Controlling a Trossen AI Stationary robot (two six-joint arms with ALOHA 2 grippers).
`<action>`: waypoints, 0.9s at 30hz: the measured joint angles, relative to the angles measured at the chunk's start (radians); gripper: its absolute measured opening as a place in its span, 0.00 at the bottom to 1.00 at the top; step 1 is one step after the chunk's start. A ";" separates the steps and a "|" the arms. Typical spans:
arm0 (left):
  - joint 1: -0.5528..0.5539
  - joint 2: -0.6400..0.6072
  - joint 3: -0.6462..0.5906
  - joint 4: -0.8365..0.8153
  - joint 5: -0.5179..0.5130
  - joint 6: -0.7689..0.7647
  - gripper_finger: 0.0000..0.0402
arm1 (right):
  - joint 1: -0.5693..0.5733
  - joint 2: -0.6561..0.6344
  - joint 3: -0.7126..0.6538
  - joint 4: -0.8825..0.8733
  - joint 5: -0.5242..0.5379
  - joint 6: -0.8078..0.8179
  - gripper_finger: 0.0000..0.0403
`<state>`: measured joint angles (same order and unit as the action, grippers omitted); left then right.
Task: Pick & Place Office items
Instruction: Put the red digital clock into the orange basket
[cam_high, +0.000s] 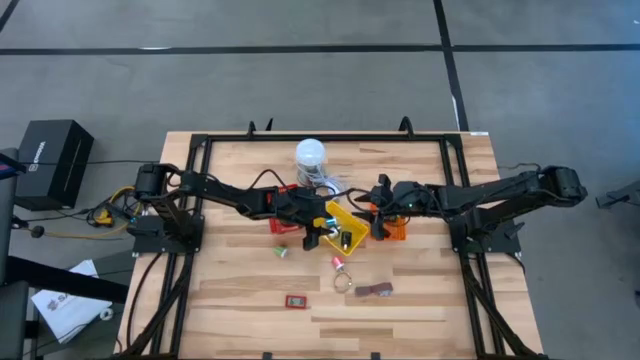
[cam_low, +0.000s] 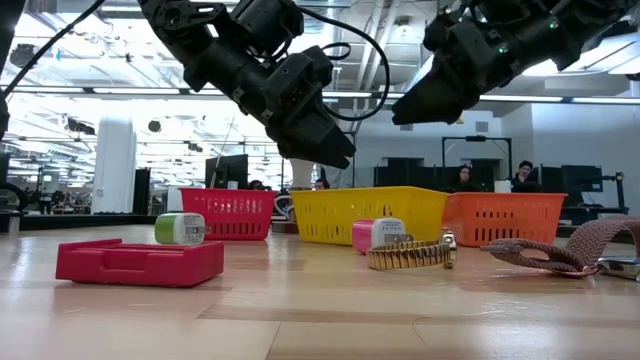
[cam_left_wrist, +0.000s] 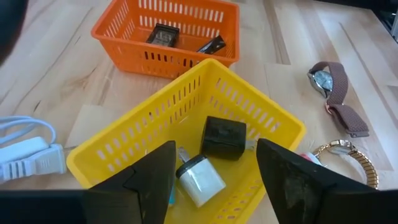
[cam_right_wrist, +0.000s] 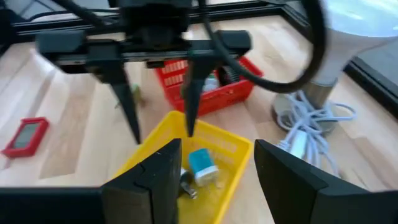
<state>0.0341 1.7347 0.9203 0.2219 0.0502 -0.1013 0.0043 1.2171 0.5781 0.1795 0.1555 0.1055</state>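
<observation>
**Both grippers spread above the baskets**

At centre frame my left gripper (cam_high: 318, 236) hangs spread and empty over the yellow basket (cam_left_wrist: 267, 112), where a black cube (cam_left_wrist: 223, 137) and a white plug (cam_left_wrist: 200, 180) lie. Right of it, my right gripper (cam_high: 379, 222) is spread too, by the orange basket (cam_high: 397, 230). Lower right on the table (cam_high: 420, 300) lie two watches (cam_left_wrist: 336, 98).

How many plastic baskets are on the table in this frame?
3. The red basket is on the left arm's side, the yellow basket sits in the middle under the left gripper, and the orange basket is on the right arm's side. None looks hidden.
</observation>
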 joint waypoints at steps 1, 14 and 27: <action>0.000 0.000 0.000 0.001 0.000 0.000 0.54 | 0.015 0.000 0.000 0.000 0.000 0.000 0.48; -0.105 0.000 0.000 0.003 0.093 -0.006 0.48 | 0.210 0.000 0.000 0.000 -0.001 0.000 0.48; -0.461 -0.001 -0.104 -0.007 -0.086 -0.171 0.61 | 0.251 0.000 0.000 0.007 0.002 0.074 0.48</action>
<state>-0.4265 1.7340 0.8163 0.2149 -0.0359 -0.2725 0.2549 1.2171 0.5781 0.1860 0.1577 0.1790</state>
